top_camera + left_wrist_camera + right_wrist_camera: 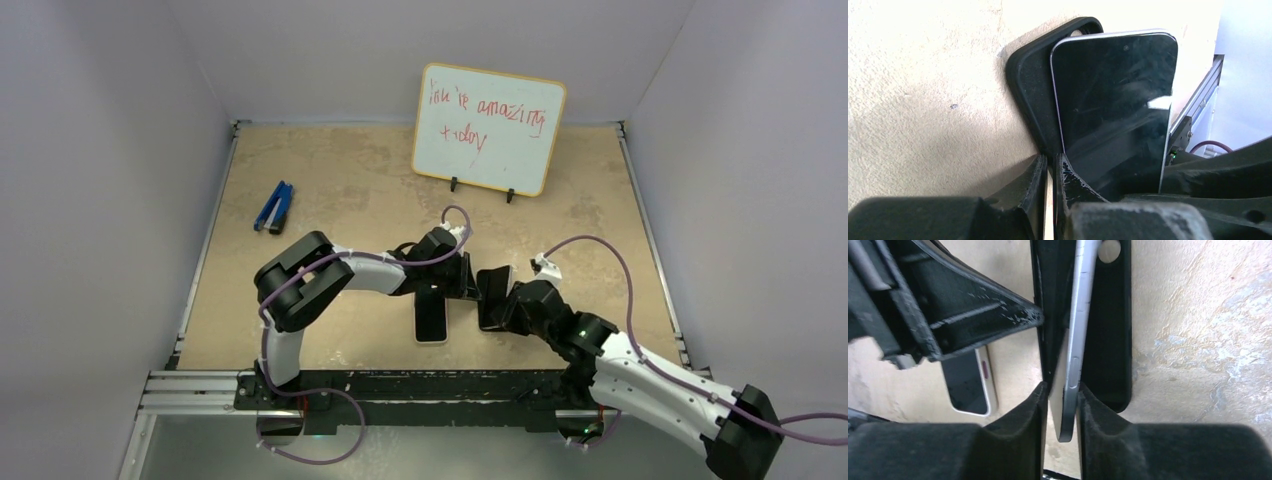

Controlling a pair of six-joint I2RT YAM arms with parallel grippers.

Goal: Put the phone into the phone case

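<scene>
Right gripper (1060, 390) pinching silver-edged phone (1078, 315), matte black case (1108, 340)

From the left wrist, we find the phone's (1113, 100) lower end behind the left gripper's (1049, 167) fingers (1070, 182), and the case's (1030, 85) right side behind the phone; what those fingers pinch we cannot confirm. From the right wrist, the case runs off the top edge, and the left gripper covers part of a second phone (968, 385). Overhead, we cannot separate phone from case.
</scene>
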